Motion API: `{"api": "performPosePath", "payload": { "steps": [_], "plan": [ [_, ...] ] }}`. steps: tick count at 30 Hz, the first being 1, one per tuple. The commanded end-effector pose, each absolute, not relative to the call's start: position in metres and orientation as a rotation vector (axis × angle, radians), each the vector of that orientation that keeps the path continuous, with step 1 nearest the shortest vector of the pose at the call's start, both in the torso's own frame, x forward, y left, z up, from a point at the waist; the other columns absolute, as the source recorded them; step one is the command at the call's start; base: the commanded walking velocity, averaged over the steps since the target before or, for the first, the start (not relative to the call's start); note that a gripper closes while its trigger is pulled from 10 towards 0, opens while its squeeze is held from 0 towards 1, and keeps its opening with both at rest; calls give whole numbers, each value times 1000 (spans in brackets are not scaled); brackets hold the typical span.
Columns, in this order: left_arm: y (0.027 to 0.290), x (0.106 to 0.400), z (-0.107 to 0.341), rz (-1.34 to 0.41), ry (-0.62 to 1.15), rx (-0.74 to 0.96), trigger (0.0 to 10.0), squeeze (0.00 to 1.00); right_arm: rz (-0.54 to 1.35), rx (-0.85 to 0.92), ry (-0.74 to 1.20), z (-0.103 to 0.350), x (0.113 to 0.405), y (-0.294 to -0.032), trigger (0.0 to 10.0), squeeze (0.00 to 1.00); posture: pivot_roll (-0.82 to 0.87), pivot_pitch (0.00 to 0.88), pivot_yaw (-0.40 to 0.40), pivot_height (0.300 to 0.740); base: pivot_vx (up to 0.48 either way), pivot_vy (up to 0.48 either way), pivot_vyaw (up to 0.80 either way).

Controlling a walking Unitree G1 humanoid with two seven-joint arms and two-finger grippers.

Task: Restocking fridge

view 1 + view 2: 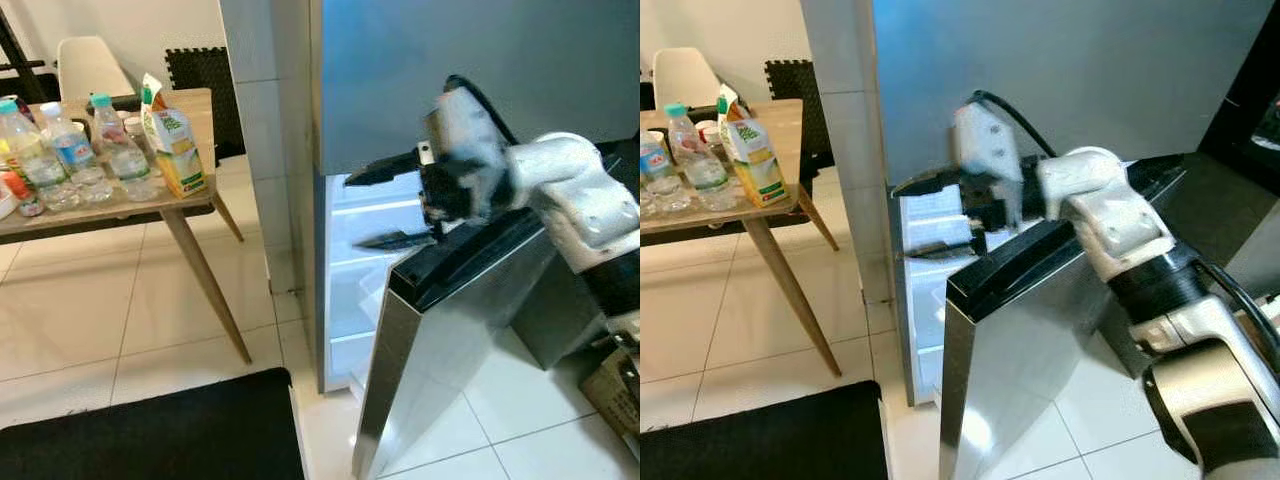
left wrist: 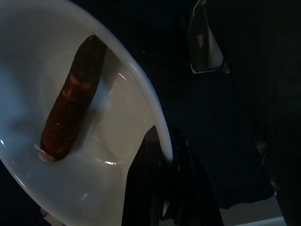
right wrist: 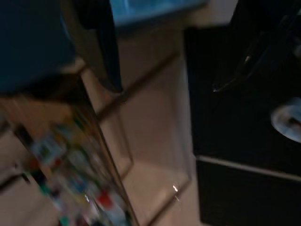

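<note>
Right tool: two black fingers spread wide, holding nothing, poised at the top edge of the lower fridge door, which stands partly swung out. Behind it we see white shelves in the lit compartment, apparently bare; the upper door is closed. Left tool: its fingers are clamped on the rim of a white plate carrying a dark reddish sausage, held low in shade. Stock waiting: a wooden surface well to the robot's left carries several clear water bottles, a juice carton and small jars, none yet moved. A black mat lies on the tiled floor in front. We judge the step in hand to be opening the fridge door. The next move calls for pushing the door wider, so that the plate can pass in and sit level on a shelf.
</note>
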State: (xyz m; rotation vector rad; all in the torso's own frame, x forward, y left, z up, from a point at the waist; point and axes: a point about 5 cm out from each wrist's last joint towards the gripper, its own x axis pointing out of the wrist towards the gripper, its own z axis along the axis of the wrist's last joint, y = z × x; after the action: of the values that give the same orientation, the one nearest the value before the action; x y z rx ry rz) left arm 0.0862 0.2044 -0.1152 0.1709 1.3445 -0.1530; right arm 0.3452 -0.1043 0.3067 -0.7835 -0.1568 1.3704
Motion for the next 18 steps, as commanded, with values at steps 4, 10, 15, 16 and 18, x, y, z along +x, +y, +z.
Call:
{"api": "performPosePath", "payload": {
  "steps": [4, 10, 15, 16, 18],
  "plan": [
    [181, 91, -117, -207, 1312, 98, 10000, 0, 1223, -1013, -97, 304, 358, -110, 0, 0, -84, 0, -49, 740, 0, 0, 0],
    [179, 91, -117, -211, 1314, 97, 10000, 0, 1272, -1252, -62, 303, 354, -119, 0, 0, -91, 0, -52, 740, 0, 0, 0],
    [177, 92, -117, -212, 1311, 90, 10000, 0, 1474, -1475, 129, 283, 340, -139, 10000, 0, -94, 0, -58, 740, 0, 0, 0],
    [177, 92, -117, -212, 1311, 90, 10000, 0, 1474, -1475, 129, 283, 340, -139, 10000, 0, -94, 0, -58, 740, 0, 0, 0],
    [177, 91, -117, -213, 1312, 88, 10000, 0, 1511, -1506, 179, 278, 337, -143, 10000, 0, -94, 0, -58, 740, 0, 0, 0]
  ]
}}
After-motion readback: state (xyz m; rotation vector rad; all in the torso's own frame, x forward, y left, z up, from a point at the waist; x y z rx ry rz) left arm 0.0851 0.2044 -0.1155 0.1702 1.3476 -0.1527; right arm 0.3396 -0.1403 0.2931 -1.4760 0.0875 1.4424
